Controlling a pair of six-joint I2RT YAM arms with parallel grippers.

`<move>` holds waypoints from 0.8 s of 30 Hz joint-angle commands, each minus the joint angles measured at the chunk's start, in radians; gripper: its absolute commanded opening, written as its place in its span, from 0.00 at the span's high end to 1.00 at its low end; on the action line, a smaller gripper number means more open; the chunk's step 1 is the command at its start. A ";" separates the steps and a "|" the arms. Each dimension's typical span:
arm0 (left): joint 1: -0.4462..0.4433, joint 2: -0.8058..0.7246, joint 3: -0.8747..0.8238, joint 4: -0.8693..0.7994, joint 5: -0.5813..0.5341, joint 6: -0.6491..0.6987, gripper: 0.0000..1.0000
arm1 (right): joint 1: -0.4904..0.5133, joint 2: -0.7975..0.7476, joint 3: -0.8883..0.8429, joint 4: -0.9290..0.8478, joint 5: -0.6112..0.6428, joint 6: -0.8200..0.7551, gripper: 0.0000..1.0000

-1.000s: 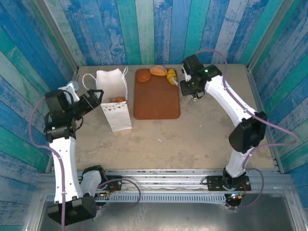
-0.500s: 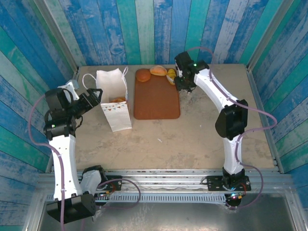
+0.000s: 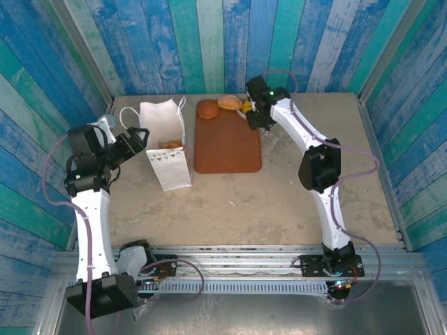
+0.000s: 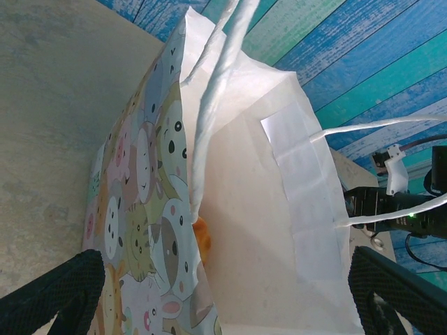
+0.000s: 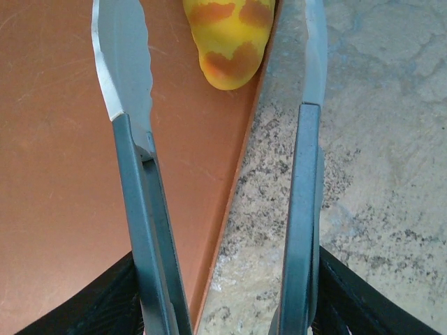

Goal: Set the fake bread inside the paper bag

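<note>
One yellow bread [image 5: 230, 35] lies on the board [image 5: 56, 139], at 12 o'clock from the right gripper [image 5: 209, 70], whose tongs are spread apart. The left gripper [image 4: 223, 293] is spread wide at 9 o'clock of the paper bag [image 4: 265, 230]; orange bread [image 4: 202, 237] sits inside.

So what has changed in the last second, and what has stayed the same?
The right gripper moved left and toward the far wall, up to the yellow bread at the corner of the brown board; it holds tongs, their tips open, no bread between them. The left gripper, paper bag and other rolls stayed put.
</note>
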 commanded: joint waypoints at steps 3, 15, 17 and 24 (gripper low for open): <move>0.004 0.011 0.023 0.017 -0.010 0.023 0.06 | -0.005 0.055 0.056 -0.015 0.005 -0.012 0.42; 0.005 0.037 0.003 0.053 -0.004 0.017 0.06 | -0.005 0.114 0.069 -0.016 0.028 -0.031 0.49; 0.004 0.039 0.001 0.054 -0.003 0.015 0.06 | -0.005 0.120 0.070 -0.017 0.028 -0.032 0.51; 0.005 0.039 -0.002 0.053 -0.010 0.015 0.06 | -0.005 0.113 0.069 -0.019 0.029 -0.035 0.59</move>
